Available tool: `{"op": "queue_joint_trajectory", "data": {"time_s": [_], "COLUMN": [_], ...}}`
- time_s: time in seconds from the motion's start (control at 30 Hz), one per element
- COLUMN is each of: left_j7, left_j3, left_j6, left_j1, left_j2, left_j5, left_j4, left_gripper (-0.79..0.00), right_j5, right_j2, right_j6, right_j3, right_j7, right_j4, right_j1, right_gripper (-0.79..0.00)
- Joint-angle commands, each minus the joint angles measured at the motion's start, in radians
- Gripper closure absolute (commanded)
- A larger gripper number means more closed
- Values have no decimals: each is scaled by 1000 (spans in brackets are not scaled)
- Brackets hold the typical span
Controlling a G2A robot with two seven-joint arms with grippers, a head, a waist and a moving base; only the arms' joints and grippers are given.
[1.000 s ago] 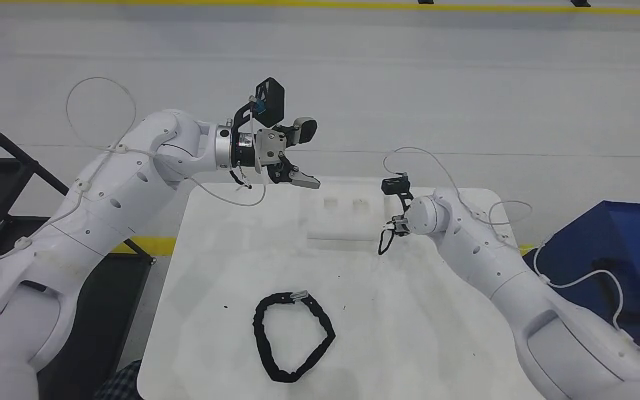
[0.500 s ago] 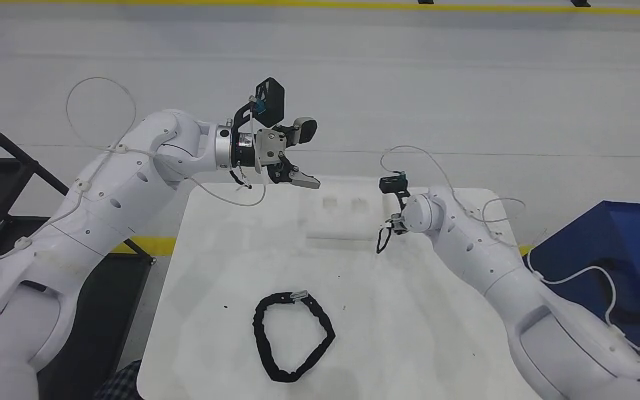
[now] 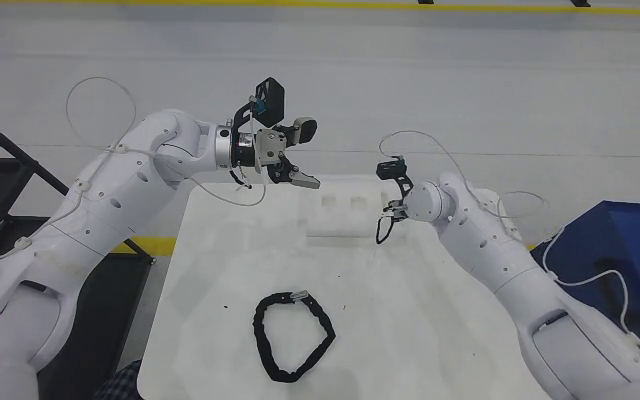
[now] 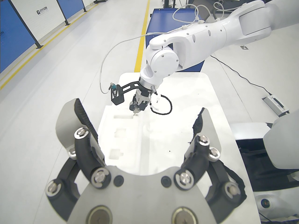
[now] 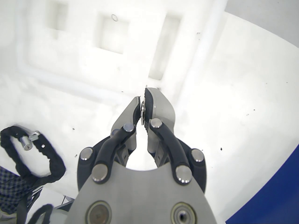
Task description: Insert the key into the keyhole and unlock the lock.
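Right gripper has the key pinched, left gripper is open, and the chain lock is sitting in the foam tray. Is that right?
Not quite. The chain lock is not in the foam tray. It lies on the bare table, apart from the tray, as the top view shows. The rest holds: the right gripper is shut on the key, and the left gripper is open.

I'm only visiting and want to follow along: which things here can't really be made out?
1. Key: right wrist view, only a thin metal edge shows; the pads of the right gripper hide the rest.
2. Keyhole: the metal end of the lock is too small in the top and right wrist views to show a slot.
3. Small ring in the foam tray, right wrist view: too small to identify.
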Motion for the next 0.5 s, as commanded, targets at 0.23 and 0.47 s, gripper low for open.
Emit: {"op": "queue_joint_trajectory", "data": {"time_s": [0.23, 0.47], "left_j7": [0, 0], "left_j3": [0, 0], "left_j6": [0, 0], "left_j1": [0, 0], "left_j2": [0, 0], "left_j5": [0, 0], "left_j4": [0, 0], "left_gripper": [-785, -785], "right_j5": [168, 353], "right_j2": [87, 141], "right_j6": [-162, -234], "right_j3": [245, 442], "right_j7": [52, 103], "right_j4": [-193, -337], "right_j1": [-131, -268], "right_gripper": [0, 0]}}
